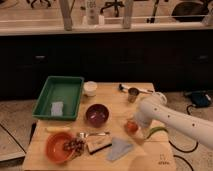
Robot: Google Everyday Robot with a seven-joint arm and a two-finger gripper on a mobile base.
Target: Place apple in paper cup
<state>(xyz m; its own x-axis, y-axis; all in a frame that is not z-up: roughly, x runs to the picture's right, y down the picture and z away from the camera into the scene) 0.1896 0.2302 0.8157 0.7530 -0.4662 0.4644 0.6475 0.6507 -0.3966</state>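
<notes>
The apple (131,127), small and orange-red, sits on the wooden table (112,95) right of centre. My gripper (133,122) is at the end of the white arm (175,120) coming in from the right, and it is down right at the apple, partly covering it. The paper cup (90,88), short and white, stands at the back of the table beside the green tray (59,97), well to the left of the gripper and farther back.
A dark purple bowl (97,114) stands between apple and paper cup. A metal cup (133,94) stands at the back right. A long green vegetable (155,132) lies right of the apple. An orange bowl (60,147), a banana (57,129), a utensil (93,134) and a grey cloth (119,147) lie at the front.
</notes>
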